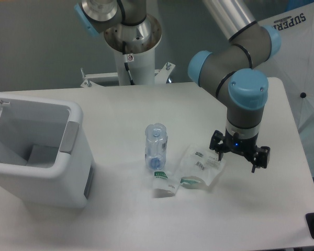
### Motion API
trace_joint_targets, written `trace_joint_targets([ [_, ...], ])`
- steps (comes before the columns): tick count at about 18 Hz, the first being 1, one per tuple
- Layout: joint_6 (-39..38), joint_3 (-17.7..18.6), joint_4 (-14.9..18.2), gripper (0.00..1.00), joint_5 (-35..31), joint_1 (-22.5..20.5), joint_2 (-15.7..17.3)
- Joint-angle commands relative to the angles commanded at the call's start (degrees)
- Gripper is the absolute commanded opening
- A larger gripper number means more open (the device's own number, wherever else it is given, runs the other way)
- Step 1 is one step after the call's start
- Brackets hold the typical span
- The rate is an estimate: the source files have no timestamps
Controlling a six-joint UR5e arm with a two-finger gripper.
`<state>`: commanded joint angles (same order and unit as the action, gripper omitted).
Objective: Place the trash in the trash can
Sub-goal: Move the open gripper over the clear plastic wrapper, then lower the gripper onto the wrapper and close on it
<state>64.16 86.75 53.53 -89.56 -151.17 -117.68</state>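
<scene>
Even, cool overhead light fills the scene. The white surface (pixel 120 219) is bright, nearly washed out, with soft faint shadows (darkest beside the bin (pixel 39 151)). The picture is slightly soft and grainy; the wrappers (pixel 199 167) show mild glare.

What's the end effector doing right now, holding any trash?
End effector: open, holding nothing, beside the flat clear plastic wrappers on the white table.
</scene>
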Motion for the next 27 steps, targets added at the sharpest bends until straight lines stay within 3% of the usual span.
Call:
trace_joint_targets([
  [8,-1.4,-0.9,-1.1,1.0,-0.4,1.7,-4.7],
  [16,-1.4,-0.8,0.1,1.0,-0.5,4.8,-6.7],
  [24,-0.1,-1.0,7.8,1.0,-0.6,5.8,-7.4],
  [27,-0.3,-1.1,8.7,1.0,-0.7,6.2,-8.2],
])
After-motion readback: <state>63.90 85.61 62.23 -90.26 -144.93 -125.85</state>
